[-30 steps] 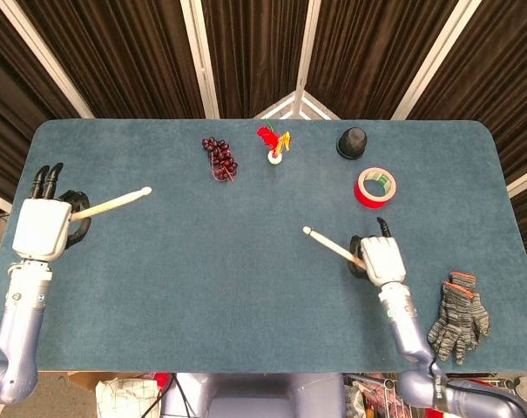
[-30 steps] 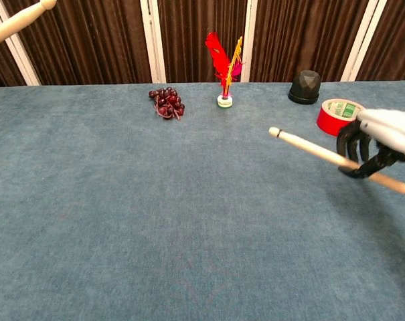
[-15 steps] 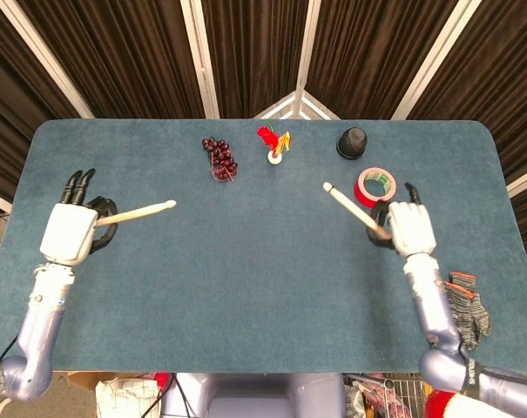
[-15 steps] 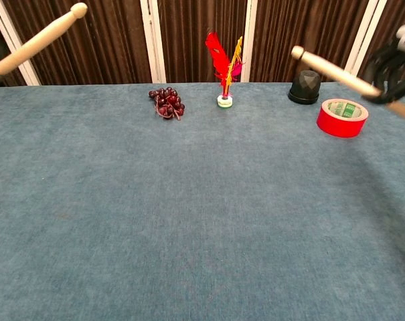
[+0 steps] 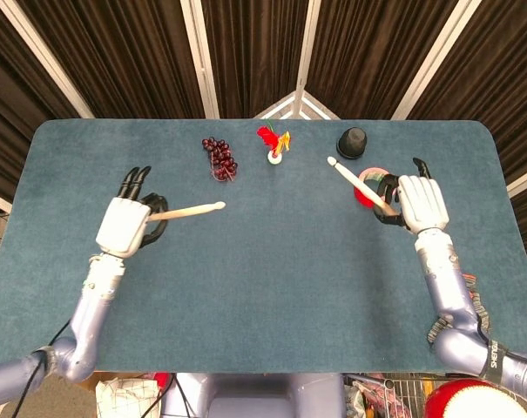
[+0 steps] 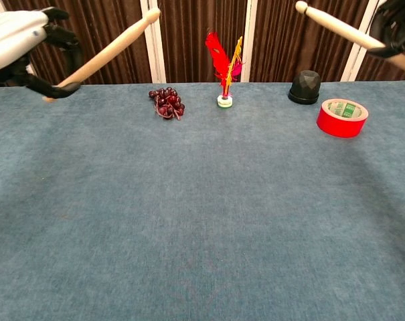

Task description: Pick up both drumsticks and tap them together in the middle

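Above the blue table (image 5: 263, 287), each robot hand, left (image 5: 125, 225) and right (image 5: 422, 202), gripping a drumstick, left drumstick (image 5: 192, 210), right drumstick (image 5: 359, 181), tips apart.

pale wood drumsticks (image 5: 193, 210) — matt cloth table (image 5: 272, 287)

along the counter's (image 5: 263, 287) far edge you have the grape bunch (image 5: 219, 158) leftmost, then the feather shuttlecock (image 5: 274, 144), then the cap (image 5: 353, 142); the tape roll (image 6: 342, 117) lies just before the cap, rightward.
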{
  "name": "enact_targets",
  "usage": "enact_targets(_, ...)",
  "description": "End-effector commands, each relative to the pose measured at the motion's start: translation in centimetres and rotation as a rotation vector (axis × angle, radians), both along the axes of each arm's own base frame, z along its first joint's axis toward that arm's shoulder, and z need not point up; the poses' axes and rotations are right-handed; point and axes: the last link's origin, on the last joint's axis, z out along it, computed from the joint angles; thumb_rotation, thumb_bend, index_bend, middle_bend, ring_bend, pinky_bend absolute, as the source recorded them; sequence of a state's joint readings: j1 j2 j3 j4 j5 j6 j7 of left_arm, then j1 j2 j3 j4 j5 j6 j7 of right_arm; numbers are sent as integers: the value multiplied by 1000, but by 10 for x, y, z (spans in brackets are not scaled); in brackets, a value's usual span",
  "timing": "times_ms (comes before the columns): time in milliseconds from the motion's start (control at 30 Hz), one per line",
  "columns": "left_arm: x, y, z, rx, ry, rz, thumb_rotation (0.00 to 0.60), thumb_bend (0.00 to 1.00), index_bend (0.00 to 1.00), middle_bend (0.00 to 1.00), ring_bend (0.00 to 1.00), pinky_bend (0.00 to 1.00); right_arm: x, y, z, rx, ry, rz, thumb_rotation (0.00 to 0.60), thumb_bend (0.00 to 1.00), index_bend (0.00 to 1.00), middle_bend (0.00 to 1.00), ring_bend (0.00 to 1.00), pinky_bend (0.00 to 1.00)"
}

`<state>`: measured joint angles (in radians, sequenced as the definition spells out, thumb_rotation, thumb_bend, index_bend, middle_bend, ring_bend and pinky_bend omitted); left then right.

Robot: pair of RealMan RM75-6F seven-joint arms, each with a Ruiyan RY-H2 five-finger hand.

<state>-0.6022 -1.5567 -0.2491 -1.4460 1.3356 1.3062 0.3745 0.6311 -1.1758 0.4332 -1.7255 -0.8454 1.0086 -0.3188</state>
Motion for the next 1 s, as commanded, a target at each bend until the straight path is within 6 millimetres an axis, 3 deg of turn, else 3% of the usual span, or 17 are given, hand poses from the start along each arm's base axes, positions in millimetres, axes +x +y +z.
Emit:
enact_targets(33,6,2,0,17,-13,-14,600,523,588,551,42,0,12,-2,-1,24,14,26,600,472,733,664,550,36)
enact_targets(500,5,-2,6,52,-32,-30,600,519,588,551,42,0,86,19,-58,143,9,122,600,473,733,664,552,36)
enact_targets(700,8,-3,-9,23,-35,-37,600,519,589,551,42,0,112,25,-66,158,0,141,600,474,732,664,554,36)
enact_targets(1000,25,-7,-27,14,-60,-85,600,518,589,551,42,0,131,26,-74,170,-19,127,600,477,733,664,555,36)
